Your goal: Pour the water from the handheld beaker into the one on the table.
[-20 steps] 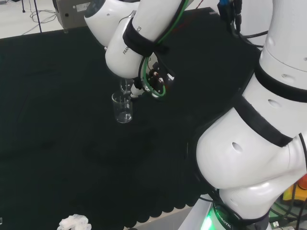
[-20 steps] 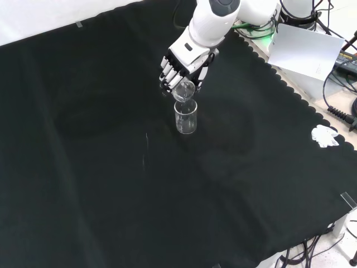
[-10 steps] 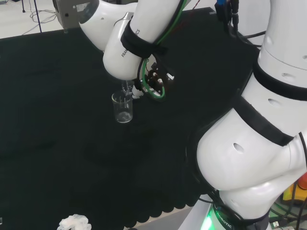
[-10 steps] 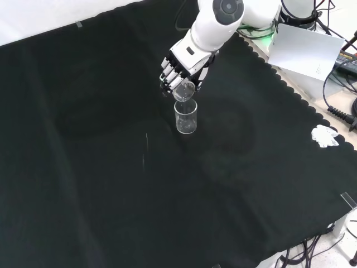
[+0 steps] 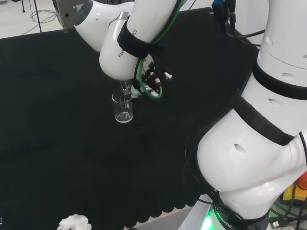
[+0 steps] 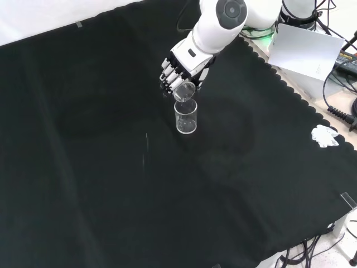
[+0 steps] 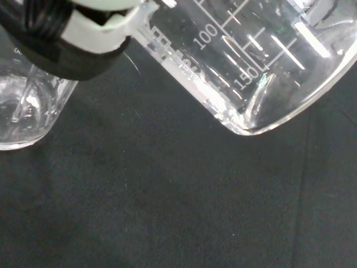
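A clear glass beaker [image 6: 186, 118] [image 5: 123, 108] stands upright on the black cloth. Just above and behind its rim the hand [image 6: 179, 70] is curled round a second clear beaker [image 6: 184, 91] [image 7: 251, 61], which is tipped steeply with its mouth over the standing one. In the wrist view the held beaker shows printed scale marks, a fingertip [image 7: 83, 39] lies against its wall, and the standing beaker [image 7: 28, 114] sits below with water in its bottom. In the head view the held beaker [image 5: 126, 87] peeks out under the arm's forearm link.
A crumpled white tissue [image 6: 325, 135] [image 5: 74, 223] lies near the cloth's scalloped edge. A white sheet [image 6: 304, 50] and cables lie beyond the cloth at the front view's upper right. The arm's big white links [image 5: 259, 143] stand at the head view's right.
The forearm has swung a little and the held beaker has tipped slightly further over the standing beaker. The standing beaker has stayed in place.
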You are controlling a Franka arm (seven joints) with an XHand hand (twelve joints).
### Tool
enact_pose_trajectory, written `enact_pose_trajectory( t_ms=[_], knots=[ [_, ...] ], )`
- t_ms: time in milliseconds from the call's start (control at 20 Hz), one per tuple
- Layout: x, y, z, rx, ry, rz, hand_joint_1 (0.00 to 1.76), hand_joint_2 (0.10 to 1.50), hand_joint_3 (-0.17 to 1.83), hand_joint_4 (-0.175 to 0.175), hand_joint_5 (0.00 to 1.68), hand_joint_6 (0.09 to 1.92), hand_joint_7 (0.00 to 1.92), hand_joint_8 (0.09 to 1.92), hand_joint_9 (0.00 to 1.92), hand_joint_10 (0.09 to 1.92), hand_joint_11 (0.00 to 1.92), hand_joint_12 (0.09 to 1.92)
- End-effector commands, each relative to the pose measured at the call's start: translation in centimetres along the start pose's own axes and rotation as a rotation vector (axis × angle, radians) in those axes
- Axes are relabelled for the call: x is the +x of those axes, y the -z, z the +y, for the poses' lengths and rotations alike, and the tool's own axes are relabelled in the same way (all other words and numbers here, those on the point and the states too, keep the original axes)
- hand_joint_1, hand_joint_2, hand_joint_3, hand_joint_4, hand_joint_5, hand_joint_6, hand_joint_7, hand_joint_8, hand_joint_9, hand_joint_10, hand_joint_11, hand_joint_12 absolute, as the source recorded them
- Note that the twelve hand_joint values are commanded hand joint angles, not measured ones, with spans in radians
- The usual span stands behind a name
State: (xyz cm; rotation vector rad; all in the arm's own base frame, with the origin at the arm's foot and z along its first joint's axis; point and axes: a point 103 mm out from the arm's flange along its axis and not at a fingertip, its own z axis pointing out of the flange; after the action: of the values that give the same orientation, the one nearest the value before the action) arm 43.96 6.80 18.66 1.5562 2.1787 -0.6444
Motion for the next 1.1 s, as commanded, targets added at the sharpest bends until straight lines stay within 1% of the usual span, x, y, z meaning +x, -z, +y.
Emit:
enact_pose_trajectory(
  t_ms=[50,400,650,950,1100],
  knots=[
    [0.1,0.3,0.0,0.000,0.004,-0.013,1.14,1.06,-0.17,0.090,1.31,0.51,1.42,0.76,1.51,0.50,1.47,0.64],
    [0.5,0.6,0.1,0.017,0.012,-0.030,1.14,1.06,-0.17,0.090,1.30,0.52,1.42,0.76,1.51,0.50,1.47,0.64],
    [0.7,1.0,0.1,0.030,0.016,-0.058,1.14,1.06,-0.17,0.091,1.30,0.52,1.42,0.76,1.51,0.50,1.47,0.64],
    [0.7,1.3,0.1,0.042,0.017,-0.077,1.14,1.06,-0.17,0.091,1.30,0.52,1.42,0.76,1.51,0.50,1.47,0.64],
    [1.1,1.8,0.2,0.047,0.017,-0.088,1.14,1.06,-0.17,0.091,1.30,0.52,1.42,0.76,1.51,0.50,1.47,0.64]
  ],
)
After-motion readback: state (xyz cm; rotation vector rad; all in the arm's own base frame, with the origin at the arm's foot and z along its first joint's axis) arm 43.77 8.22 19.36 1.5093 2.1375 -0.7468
